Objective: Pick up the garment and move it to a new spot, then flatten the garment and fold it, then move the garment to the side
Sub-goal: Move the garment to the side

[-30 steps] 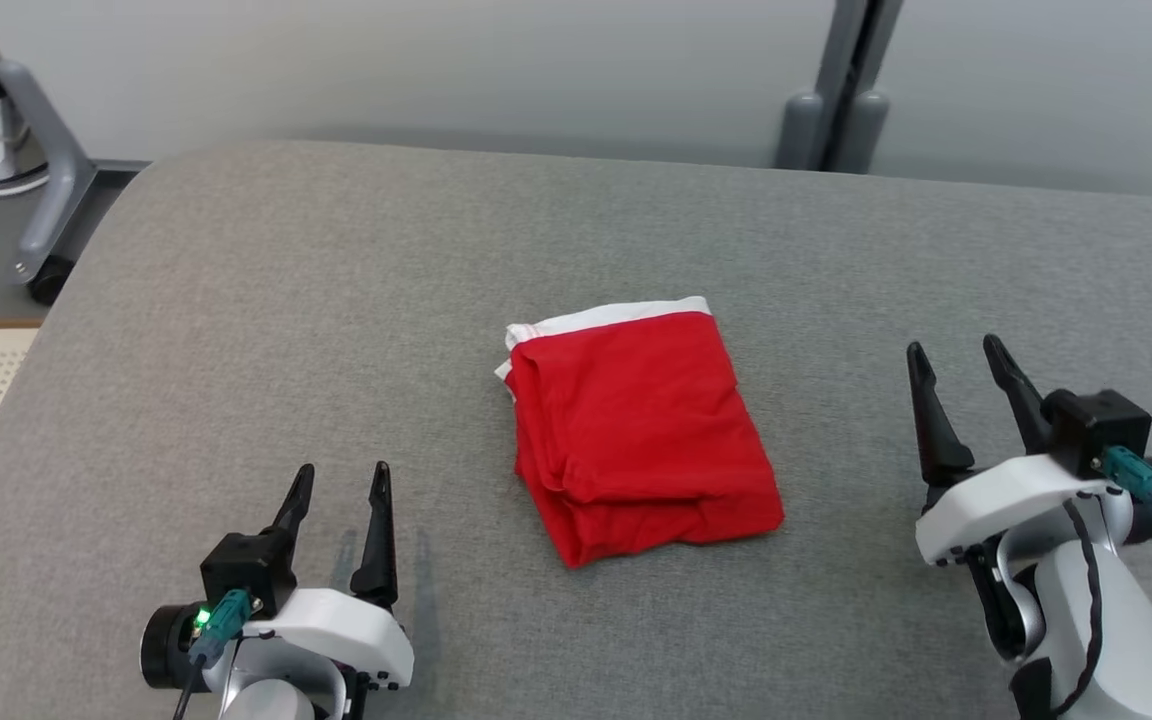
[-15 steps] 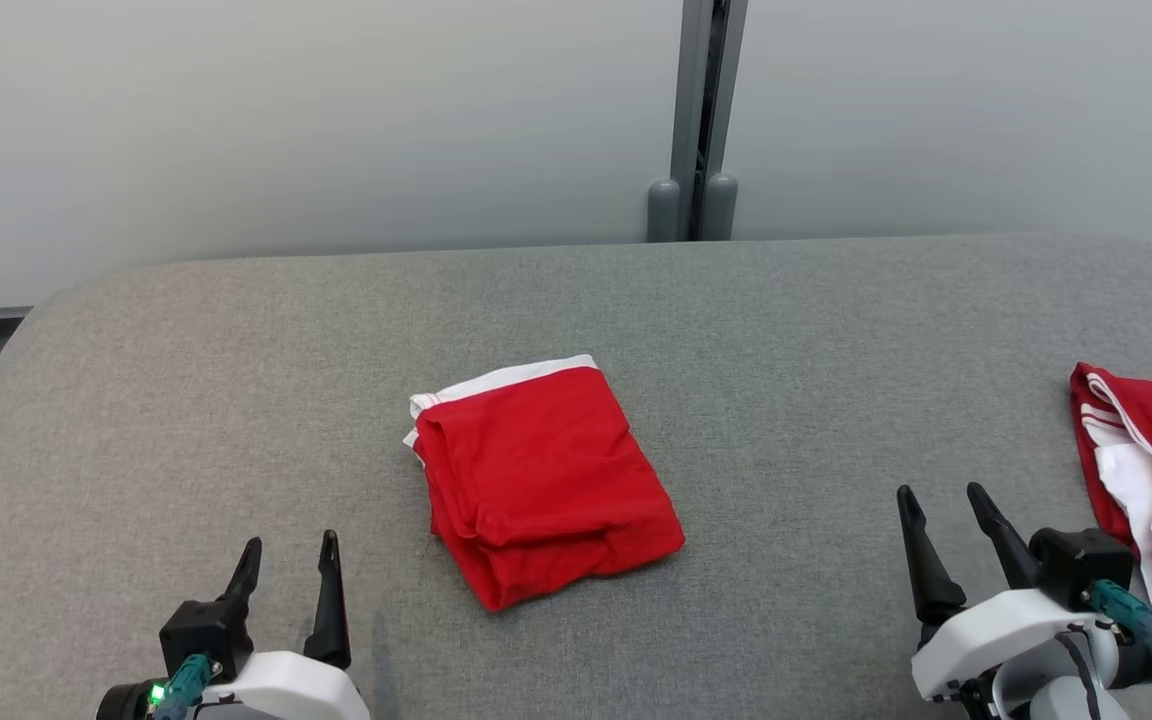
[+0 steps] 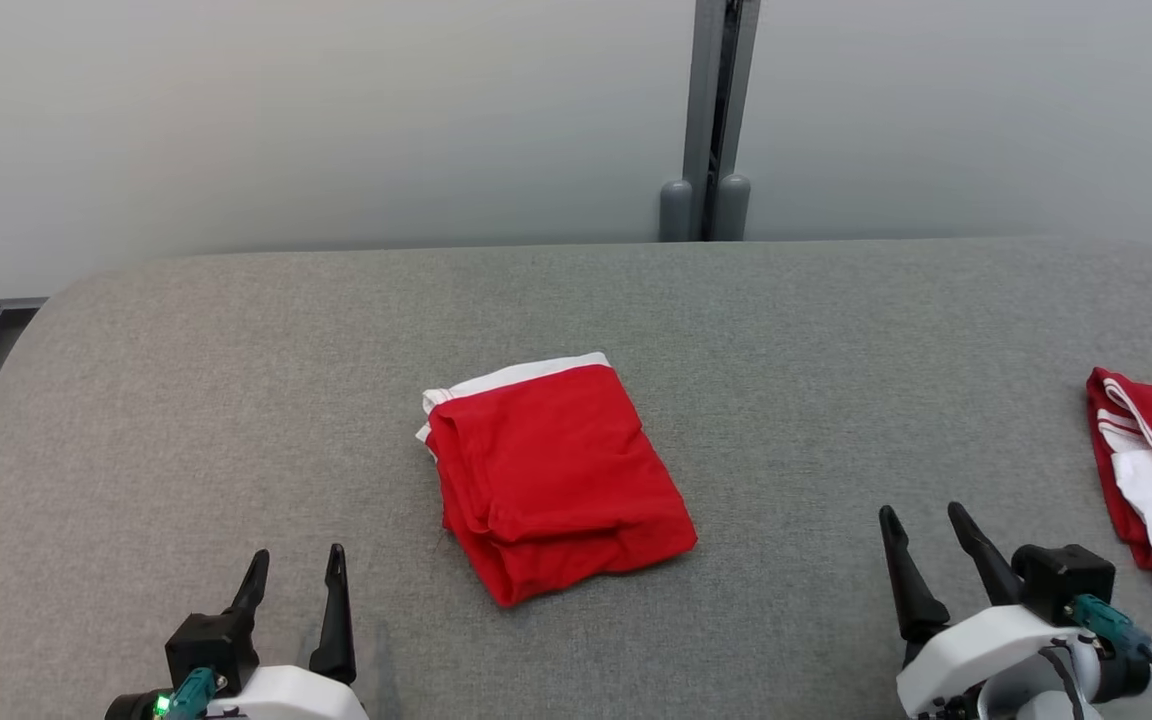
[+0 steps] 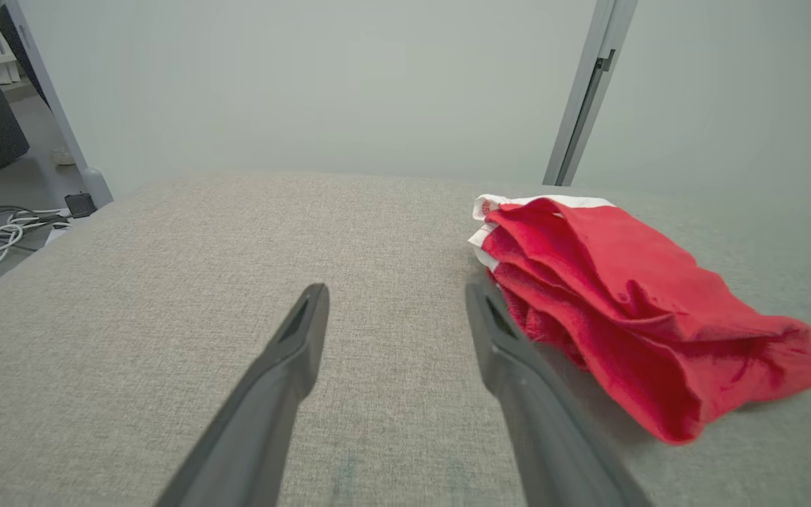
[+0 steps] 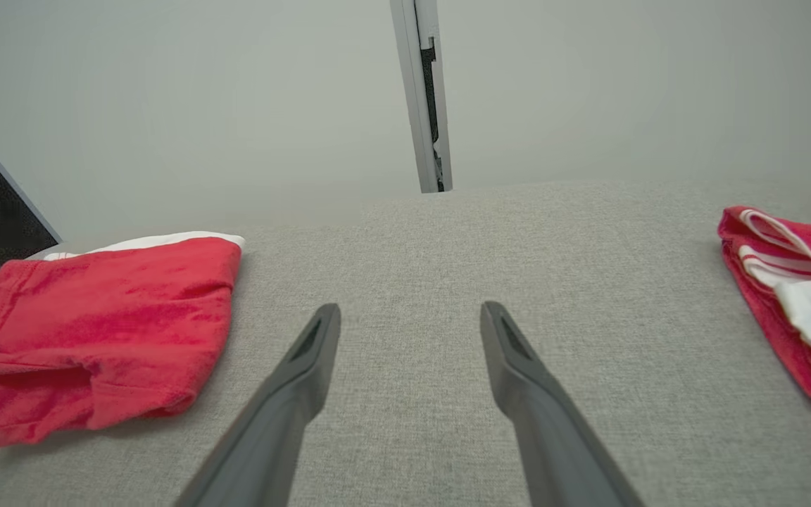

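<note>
Two red garments are lying on your table (image 3: 236, 400) — folded garment (image 3: 556, 475) centre, second garment (image 3: 1151, 490) at the right edge — while your left gripper (image 3: 298, 551) and right gripper (image 3: 921, 509) are holding their fingers apart, empty.

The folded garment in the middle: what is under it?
The garment lies on the grey surface, with a white band showing at its far edge. Whatever is beneath or inside the folds is covered.

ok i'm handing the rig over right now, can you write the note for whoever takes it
Left gripper: open, empty, over the near left of the grey surface.
Right gripper: open, empty, near right.
Folded red garment: middle of the surface, white band at its far edge, touched by neither gripper.
Second red-and-white garment: lies at the right edge.
Done: folding looks finished.
To do: move the folded garment aside.
</note>
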Motion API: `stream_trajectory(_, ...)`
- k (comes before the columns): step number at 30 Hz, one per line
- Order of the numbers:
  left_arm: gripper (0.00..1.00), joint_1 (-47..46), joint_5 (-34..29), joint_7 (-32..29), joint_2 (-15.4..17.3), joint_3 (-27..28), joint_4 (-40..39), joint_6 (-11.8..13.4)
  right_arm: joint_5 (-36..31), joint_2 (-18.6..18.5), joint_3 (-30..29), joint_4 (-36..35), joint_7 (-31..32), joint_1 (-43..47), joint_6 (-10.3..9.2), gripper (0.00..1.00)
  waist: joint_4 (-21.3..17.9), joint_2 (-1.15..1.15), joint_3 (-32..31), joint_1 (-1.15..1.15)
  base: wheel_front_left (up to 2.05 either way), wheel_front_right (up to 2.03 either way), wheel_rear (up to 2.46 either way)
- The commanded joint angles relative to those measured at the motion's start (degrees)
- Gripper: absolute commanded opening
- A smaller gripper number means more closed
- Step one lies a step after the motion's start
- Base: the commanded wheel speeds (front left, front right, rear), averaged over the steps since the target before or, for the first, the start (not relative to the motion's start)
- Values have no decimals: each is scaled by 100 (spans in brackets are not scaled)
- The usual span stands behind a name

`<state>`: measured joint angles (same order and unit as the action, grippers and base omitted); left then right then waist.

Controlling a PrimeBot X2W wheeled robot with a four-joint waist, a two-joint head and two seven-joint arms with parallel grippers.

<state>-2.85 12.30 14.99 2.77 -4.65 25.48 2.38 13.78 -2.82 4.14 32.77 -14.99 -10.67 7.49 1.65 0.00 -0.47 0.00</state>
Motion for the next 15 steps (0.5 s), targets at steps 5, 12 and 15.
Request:
stream_trajectory(5,100,-239,64,25,30,-197,-14,-66,269,-20,678,384,-23,-501,0,100,414,0,387,0,0,0,0)
stream_trajectory(12,100,-552,154,25,29,-525,40,-136,818,-31,1145,1134,-23,-1477,0,100,1043,0,802,0,0,0,0)
stream_trajectory(15,100,-637,171,25,30,-626,24,-169,1228,-30,1333,1570,-22,-1846,0,100,1296,0,919,0,0,0,0)
